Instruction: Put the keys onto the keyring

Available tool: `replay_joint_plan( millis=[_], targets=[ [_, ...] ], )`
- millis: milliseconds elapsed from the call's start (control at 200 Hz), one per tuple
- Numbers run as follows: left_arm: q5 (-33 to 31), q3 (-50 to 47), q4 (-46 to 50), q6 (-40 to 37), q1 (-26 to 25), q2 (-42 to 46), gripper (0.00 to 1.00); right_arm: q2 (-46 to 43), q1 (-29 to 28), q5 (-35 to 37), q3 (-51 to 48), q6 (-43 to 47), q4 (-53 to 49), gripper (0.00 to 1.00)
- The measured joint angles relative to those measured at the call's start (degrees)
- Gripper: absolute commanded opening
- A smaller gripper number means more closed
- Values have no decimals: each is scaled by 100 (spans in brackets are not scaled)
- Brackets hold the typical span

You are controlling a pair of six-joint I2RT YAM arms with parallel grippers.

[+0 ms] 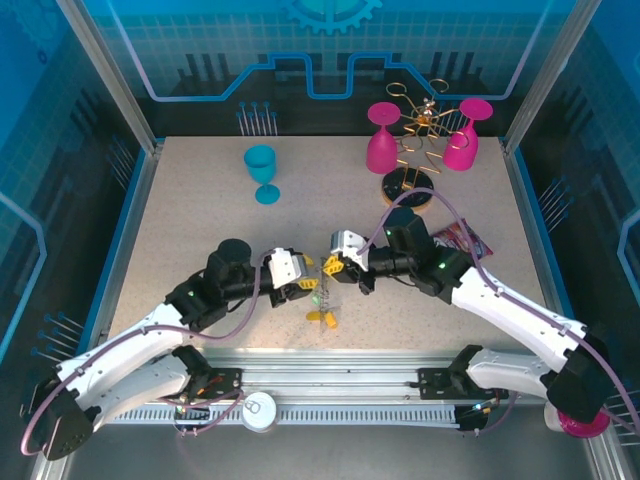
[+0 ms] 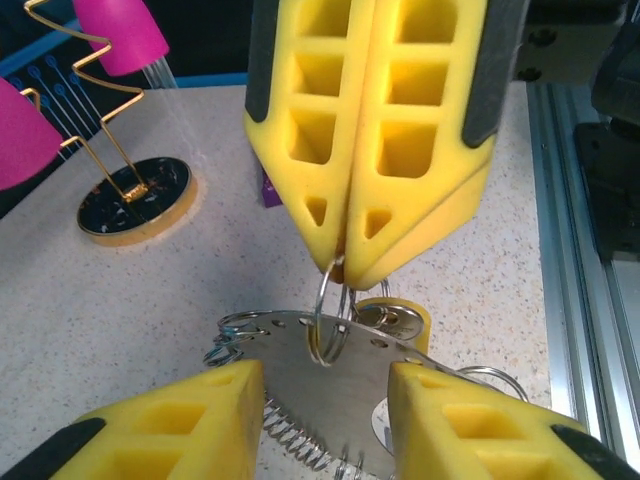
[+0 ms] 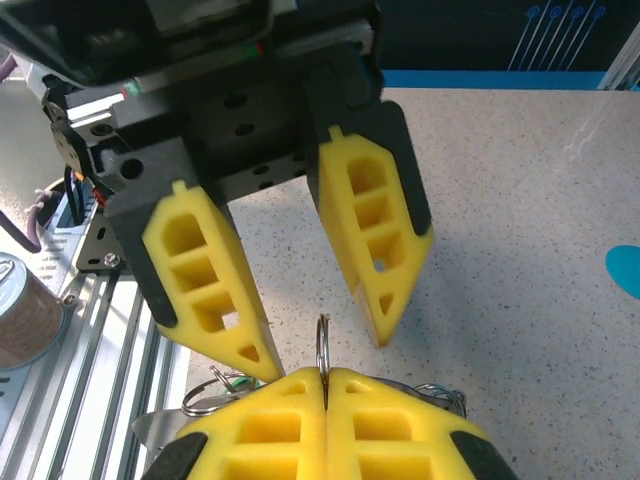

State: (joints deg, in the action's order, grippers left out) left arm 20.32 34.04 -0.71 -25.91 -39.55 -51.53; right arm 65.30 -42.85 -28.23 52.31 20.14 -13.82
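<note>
Blue printed walls stand around the speckled beige bench (image 1: 190, 230). At its far side are a teal plastic goblet (image 1: 263, 172), two pink goblets (image 1: 382, 140) and a gold wire rack on a round wooden base (image 1: 408, 187). The pink goblets are at the rack, and the teal one stands alone to the left.

Near the front middle of the bench the two arms meet tip to tip. The right pincer (image 2: 345, 270) has its yellow foam fingers pressed together, and they pinch a small thin silver ring (image 2: 330, 322) at their very tips. The left pincer (image 1: 307, 280) faces it with fingers spread apart. Between them I see nothing clamped.

Under both tips is the grey metal keyring with a coiled, bumpy rim (image 2: 290, 435), high over the bench and reaching between the left fingers (image 2: 180, 425). It hangs from the thin ring. Just beside the thin ring shows one yellow plastic key head (image 2: 402, 315).

From above, the small keys with yellow heads (image 1: 322, 318) hang in the air just in front of the pincers. The green-headed key (image 1: 316, 298) is between them and the tips.
</note>
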Motion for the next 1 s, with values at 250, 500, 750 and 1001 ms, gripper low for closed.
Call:
replay_joint_plan(
  millis=[250,500,750,1001],
  targets=[
    [101,22,13,0,0,-101,24,203,-227,348,256,321,-428,0],
    [249,42,68,-13,0,-98,0,297,-328,557,404,522,-649,0],
    [269,37,2,-13,0,-46,0,-131,-160,396,26,122,-234,31],
    [291,-168,-608,7,0,70,0,-540,-57,380,-531,-396,136,30]
  ],
)
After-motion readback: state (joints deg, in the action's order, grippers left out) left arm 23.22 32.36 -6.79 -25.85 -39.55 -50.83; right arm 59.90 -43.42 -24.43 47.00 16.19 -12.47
